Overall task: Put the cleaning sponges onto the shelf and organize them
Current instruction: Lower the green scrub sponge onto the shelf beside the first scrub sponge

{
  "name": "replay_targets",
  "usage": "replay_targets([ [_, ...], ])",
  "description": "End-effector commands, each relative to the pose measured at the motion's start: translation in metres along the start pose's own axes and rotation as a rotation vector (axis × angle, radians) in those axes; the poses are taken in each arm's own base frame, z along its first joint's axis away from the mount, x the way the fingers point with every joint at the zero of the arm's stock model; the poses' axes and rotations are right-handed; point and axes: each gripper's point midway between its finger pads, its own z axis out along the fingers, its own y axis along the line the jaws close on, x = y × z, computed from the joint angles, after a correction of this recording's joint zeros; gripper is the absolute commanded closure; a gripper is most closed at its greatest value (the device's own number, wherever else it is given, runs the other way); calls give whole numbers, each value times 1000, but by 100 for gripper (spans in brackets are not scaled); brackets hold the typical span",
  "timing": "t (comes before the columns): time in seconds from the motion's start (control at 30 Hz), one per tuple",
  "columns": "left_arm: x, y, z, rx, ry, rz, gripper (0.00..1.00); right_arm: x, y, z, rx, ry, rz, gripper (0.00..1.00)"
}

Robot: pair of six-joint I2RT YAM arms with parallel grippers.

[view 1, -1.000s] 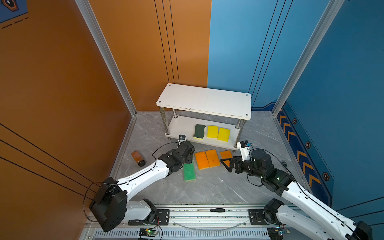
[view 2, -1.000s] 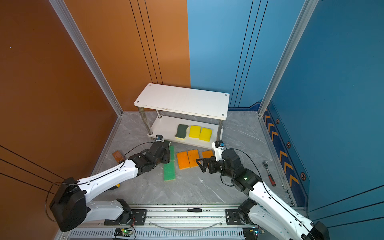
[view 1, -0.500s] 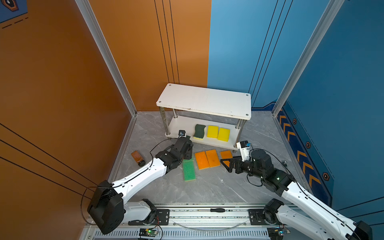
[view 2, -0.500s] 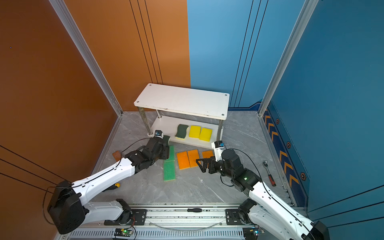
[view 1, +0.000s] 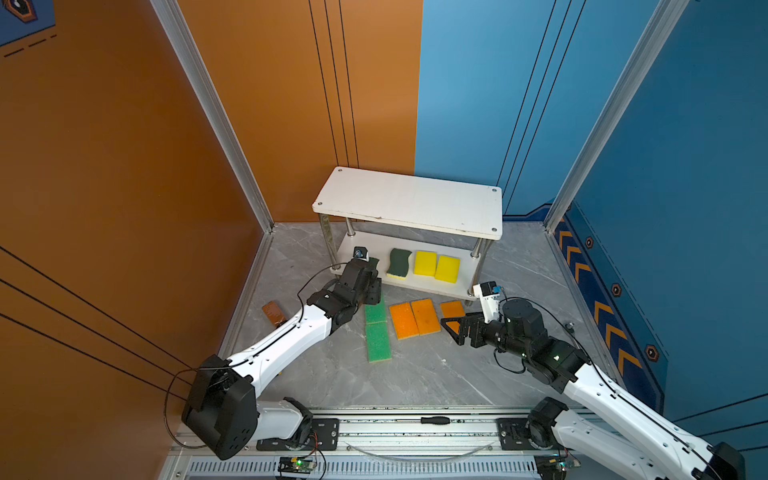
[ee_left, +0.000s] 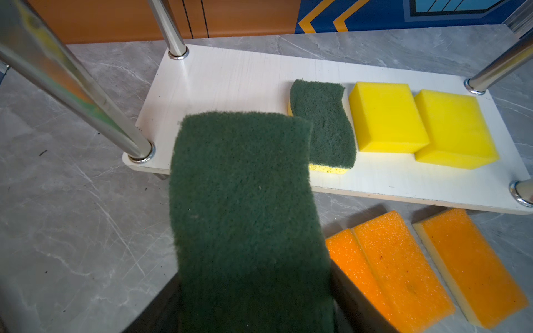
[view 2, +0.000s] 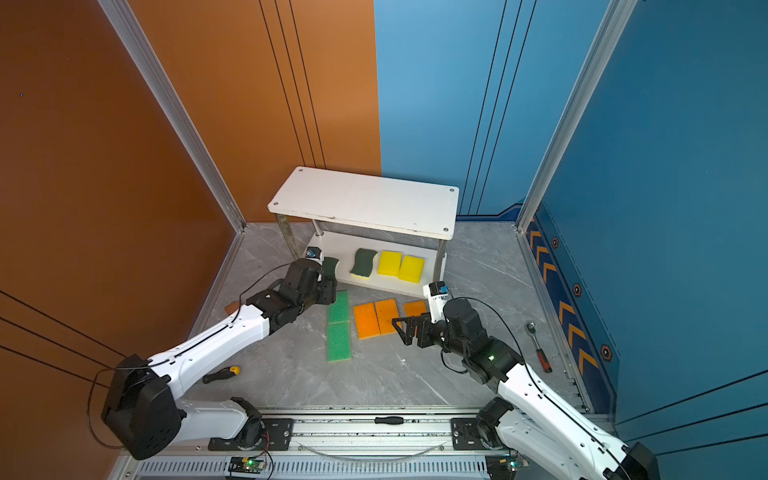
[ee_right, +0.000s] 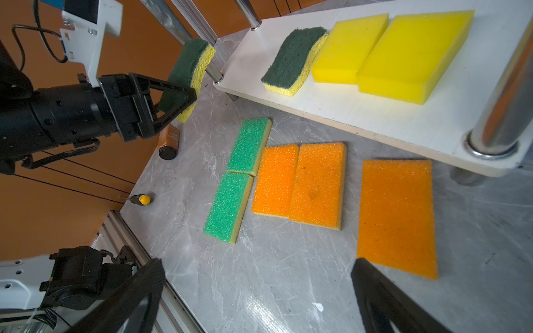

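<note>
- Clenching a dark-green wavy sponge (view 1: pixel 372 264) in the left jaws and holding it off the worktop (view 1: pixel 415 382) at the front left corner of the shelf (view 1: pixel 407 199), mid-frame in both top views.
- Gaping wide with the right jaws, grasping nothing, and hanging over the lone orange sponge (view 1: pixel 452 309) right of centre.
- Judging the step in hand: sliding the held sponge onto the bare left part of the lower board (ee_left: pixel 230 80), beside the second dark-green sponge (ee_left: pixel 323 124).
- Judging it best done by keeping low under the top board, steering clear of the front left post (ee_left: pixel 86 95), and setting it flat, green face up.
- Lining it up with the two yellow sponges (view 1: pixel 425 262) (view 1: pixel 447 269) without nudging the row.
- Leaving for later, just below the shelf in the frame: two light-green sponges (view 1: pixel 375 312) (view 1: pixel 378 341) end to end, and the orange pair (view 1: pixel 404 321) (view 1: pixel 425 316) touching side by side.
- Catching only in the right wrist view the held sponge's yellow base and the pinch across its edges.
- Filling the left wrist view with the green face alone, nearly hiding the jaws.
- Showing a screwdriver (view 2: pixel 220 374) in a top view, lower left, absent from the left wrist view.
</note>
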Motion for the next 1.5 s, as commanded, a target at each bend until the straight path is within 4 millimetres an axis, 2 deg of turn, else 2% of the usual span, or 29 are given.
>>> replay_targets([
  [0.0, -22, -5, 7, 39, -49, 15, 32, -2, -1, -4, 24, -7, -5, 0],
  [0.37, -40, 15, 39, 35, -97, -23, 32, -2, -3, -7, 35, -10, -10, 0],
  [0.53, -38, 12, 52, 63, -79, -5, 32, -3, -4, -7, 40, -13, -12, 0],
  [0.6, -49, 8, 54, 76, -98, -4, 32, -2, -4, -7, 42, -13, -11, 0],
  [0.93, -48, 5, 74, 80, -72, 22, 32, -2, -5, -9, 48, -15, -14, 0],
  [1.17, -49, 5, 80, 71, -70, 47, 32, -3, -6, -12, 51, -25, -16, 0],
  [1.47, -47, 13, 94, 36, -63, 70, 32, -2, -6, -12, 51, -25, -16, 0],
])
